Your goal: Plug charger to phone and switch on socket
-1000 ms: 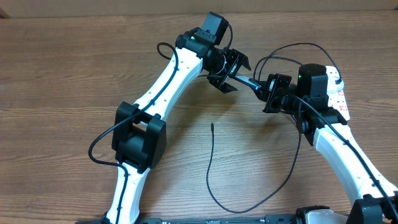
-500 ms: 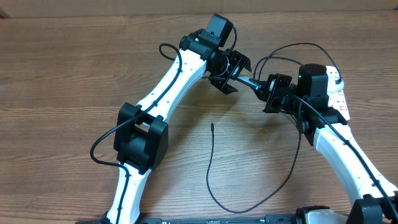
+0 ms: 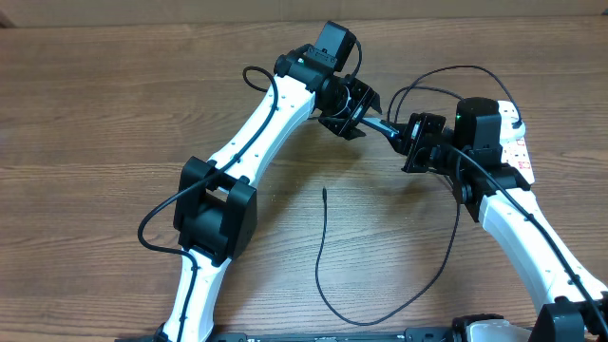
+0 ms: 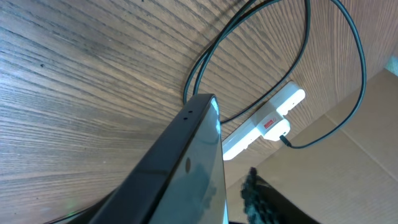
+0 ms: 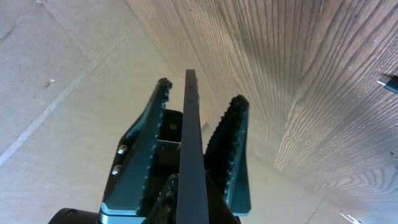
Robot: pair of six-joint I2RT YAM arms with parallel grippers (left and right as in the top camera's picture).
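Your two white-and-black arms meet above the wooden table (image 3: 95,114). Between them they share one slim, black-edged phone (image 4: 189,168), held edge-up in the air. Your right gripper (image 3: 408,141) is clamped on one end of the phone. Your left gripper (image 3: 356,112) straddles the other end, its two serrated fingers (image 5: 152,137) parted, with a sliver of gap on either side at the tips. One long, thin black charger cable (image 3: 319,249) loops across the table in front of the arms. Its small connector tip (image 3: 324,191) lies free on the wood, well apart from the phone. One white, round-ended socket strip (image 4: 273,112) lies flat, partly under your right arm, with one red mark showing. You cannot tell the switch's position.
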